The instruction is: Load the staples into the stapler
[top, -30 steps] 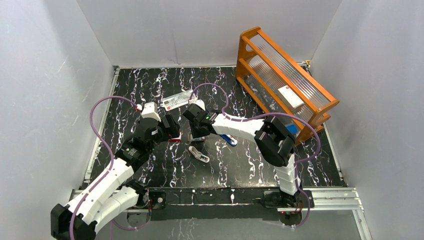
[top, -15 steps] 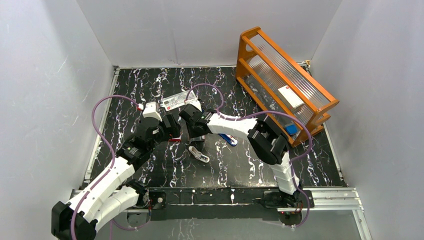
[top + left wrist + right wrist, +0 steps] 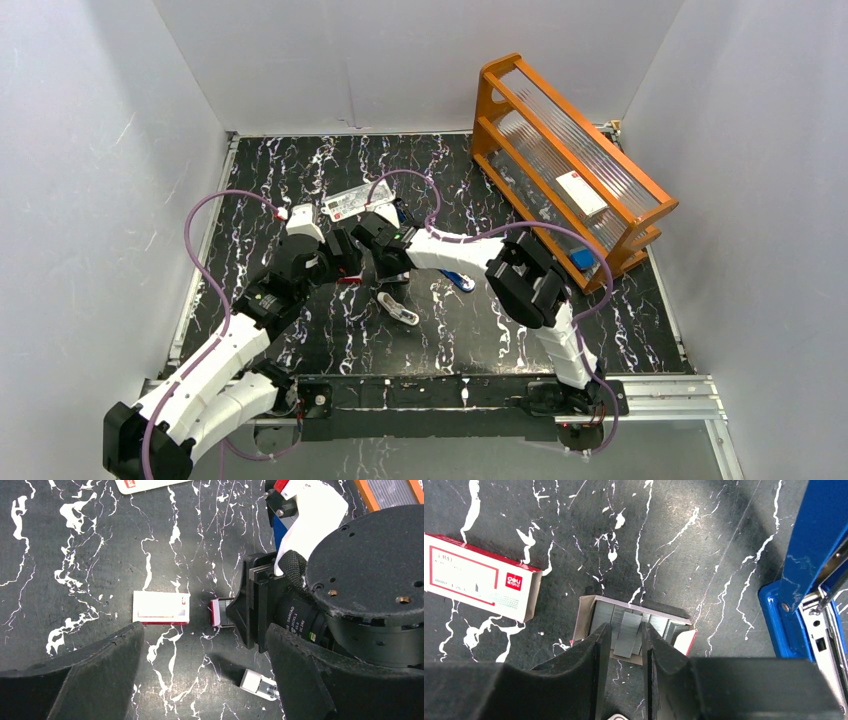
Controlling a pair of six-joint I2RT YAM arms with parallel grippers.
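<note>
Item: my right pincer, closing on one strip of the staples, low in their open tray. Beside it: my left pincer, released, hovering above the table. Beyond: red-and-white box, left; the stapler, hinged open, right of tray, not touching.

Stapler cut by right edge in right wrist view, mostly under right arm from top. Staples partly behind fingers; grip unclear.
</note>
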